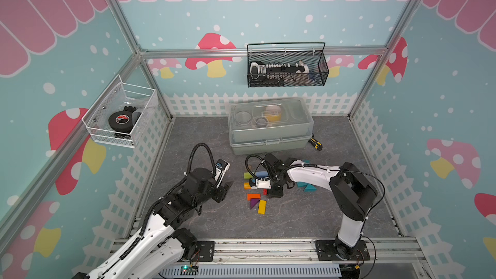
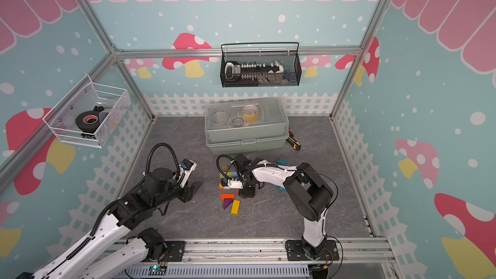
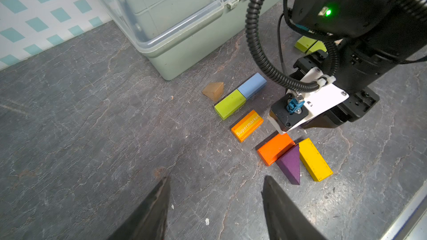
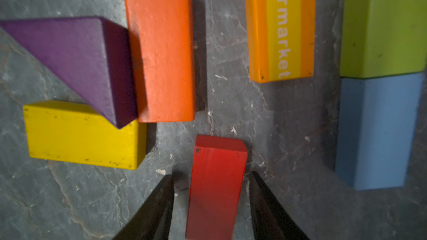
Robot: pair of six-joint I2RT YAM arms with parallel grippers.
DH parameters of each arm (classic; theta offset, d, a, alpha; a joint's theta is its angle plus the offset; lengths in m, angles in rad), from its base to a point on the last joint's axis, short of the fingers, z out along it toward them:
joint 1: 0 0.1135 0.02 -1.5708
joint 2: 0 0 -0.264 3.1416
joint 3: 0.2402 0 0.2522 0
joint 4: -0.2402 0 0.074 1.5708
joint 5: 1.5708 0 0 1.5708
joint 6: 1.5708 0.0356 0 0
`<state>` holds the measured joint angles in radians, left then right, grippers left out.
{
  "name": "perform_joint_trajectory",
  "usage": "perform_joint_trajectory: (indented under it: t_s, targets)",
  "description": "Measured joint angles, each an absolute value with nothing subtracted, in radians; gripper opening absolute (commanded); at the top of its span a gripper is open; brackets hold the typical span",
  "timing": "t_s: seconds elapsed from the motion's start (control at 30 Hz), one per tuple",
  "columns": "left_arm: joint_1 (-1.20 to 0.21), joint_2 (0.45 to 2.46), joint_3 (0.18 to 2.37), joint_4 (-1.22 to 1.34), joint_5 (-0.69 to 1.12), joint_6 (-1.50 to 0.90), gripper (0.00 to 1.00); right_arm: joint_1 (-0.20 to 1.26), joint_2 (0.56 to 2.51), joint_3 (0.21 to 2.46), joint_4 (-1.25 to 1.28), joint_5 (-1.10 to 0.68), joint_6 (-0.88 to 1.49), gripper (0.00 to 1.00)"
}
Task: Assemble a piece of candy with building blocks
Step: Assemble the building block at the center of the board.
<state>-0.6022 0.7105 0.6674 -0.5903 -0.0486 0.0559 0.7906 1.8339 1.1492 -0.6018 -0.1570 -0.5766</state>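
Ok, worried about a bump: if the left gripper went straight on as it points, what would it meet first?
Likely the orange Supermarket block, ahead of the left gripper; depth is unclear, so the table might come first.

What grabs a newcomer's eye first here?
The bright building blocks scattered mid-table, in front of the grey-green storage box. The right claw stands open astride a red block; the left claw hangs open and empty beside the cluster. Around it all, mushroom-print walls.
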Motion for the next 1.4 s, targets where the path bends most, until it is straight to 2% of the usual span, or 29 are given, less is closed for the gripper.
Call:
perform_joint_trajectory:
  t_s: [0.5, 0.9, 1.4]
  targets:
    - [-0.602, 0.710, 0.667, -0.591, -0.049, 0.056, 0.63, 0.783, 1.858, 1.177, -0.590, -0.150, -0.574, 0.29]
    - [-0.602, 0.710, 0.667, -0.591, -0.049, 0.056, 0.63, 0.763, 1.942, 1.311, -0.616, -0.169, -0.634, 0.27]
    - [-0.602, 0.711, 0.667, -0.591, -0.049, 0.056, 0.63, 0.763, 1.983, 1.355, -0.653, -0.192, -0.692, 0.29]
